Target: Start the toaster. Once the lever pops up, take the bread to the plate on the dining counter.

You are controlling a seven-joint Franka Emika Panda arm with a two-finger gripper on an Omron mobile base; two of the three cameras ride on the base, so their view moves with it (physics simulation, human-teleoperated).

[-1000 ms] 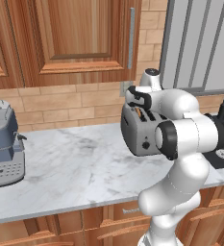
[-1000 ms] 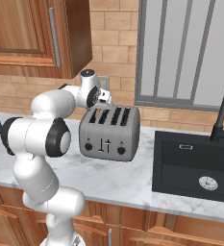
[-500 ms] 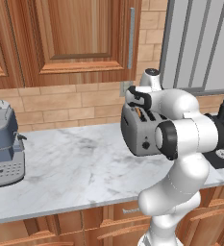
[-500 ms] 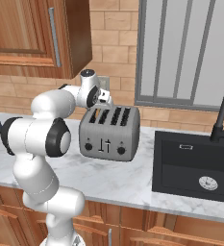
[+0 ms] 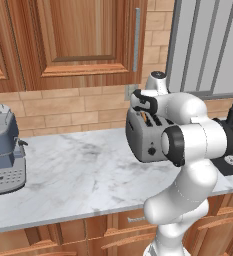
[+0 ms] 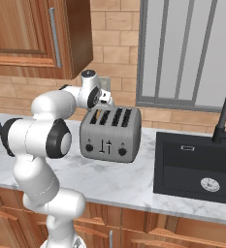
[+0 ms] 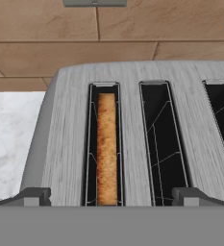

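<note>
The grey toaster [image 6: 110, 137] stands on the marble worktop against the brick wall, also visible as the toaster [image 5: 144, 136]. Its dark lever [image 6: 103, 145] sits in a vertical slot on the front face between two round knobs. In the hand view the bread [image 7: 106, 149] stands on edge, sunk in the leftmost slot of the toaster top [image 7: 65, 134]. My gripper [image 6: 106, 99] hovers just above that end of the toaster, open and empty; from the hand camera the gripper [image 7: 112, 198] straddles the bread's slot and the one beside it. The plate and the dining counter are out of view.
A blue-grey coffee machine [image 5: 3, 155] stands at the left of the marble worktop [image 5: 83, 175]. A black sink [image 6: 197, 167] with a dark faucet [image 6: 225, 116] lies right of the toaster. Wooden wall cabinets [image 5: 73, 40] hang overhead.
</note>
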